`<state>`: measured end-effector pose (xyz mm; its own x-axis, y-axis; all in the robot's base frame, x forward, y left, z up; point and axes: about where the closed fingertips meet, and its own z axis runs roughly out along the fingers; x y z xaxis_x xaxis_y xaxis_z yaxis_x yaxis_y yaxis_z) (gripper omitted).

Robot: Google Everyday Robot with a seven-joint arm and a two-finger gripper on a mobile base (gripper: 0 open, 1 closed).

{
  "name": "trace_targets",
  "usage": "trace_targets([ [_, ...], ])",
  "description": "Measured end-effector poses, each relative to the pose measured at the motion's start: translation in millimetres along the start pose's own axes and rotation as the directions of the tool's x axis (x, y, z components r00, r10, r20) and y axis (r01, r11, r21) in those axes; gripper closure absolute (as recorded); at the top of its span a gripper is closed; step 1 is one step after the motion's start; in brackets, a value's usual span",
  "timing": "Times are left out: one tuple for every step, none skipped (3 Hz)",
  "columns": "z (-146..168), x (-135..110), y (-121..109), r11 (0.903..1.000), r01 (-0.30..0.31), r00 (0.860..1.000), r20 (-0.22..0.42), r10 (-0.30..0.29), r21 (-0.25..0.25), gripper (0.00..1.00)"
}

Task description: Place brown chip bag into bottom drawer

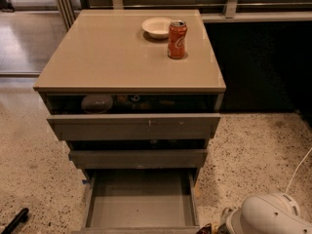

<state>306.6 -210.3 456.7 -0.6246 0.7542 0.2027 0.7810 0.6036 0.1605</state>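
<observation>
Brown chip bag point(204, 228): only a dark sliver shows at the bottom edge of the view, just off the front right corner of the bottom drawer point(141, 201), outside its tray. Drawer pulled out, grey floor exposed. Gripper point(218, 224) sits low at that same corner beside the bag, mostly cut off by the edge; its grip and whether it has hold of the bag cannot be told. White rounded arm housing point(268, 218) just right of it. Above, middle drawer point(138, 158) and top drawer point(134, 126) both partly out. On the cabinet top point(112, 57): red soda can point(177, 39) upright, white bowl point(157, 27) just behind it.
</observation>
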Motion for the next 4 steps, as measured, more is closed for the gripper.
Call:
trace_targets([
  [-0.3,0.4,-0.8,1.0000,0.002,1.000,0.000,-0.002,0.000,1.00],
  [0.6,16.2,13.7,0.9987,0.049,0.999,-0.004,-0.049,0.014,1.00],
  [-5.5,28.5,34.8,0.9955,0.094,0.996,0.010,-0.094,0.017,1.00],
  [-7.9,25.1,22.9,0.9967,0.080,0.997,0.014,-0.080,0.014,1.00],
])
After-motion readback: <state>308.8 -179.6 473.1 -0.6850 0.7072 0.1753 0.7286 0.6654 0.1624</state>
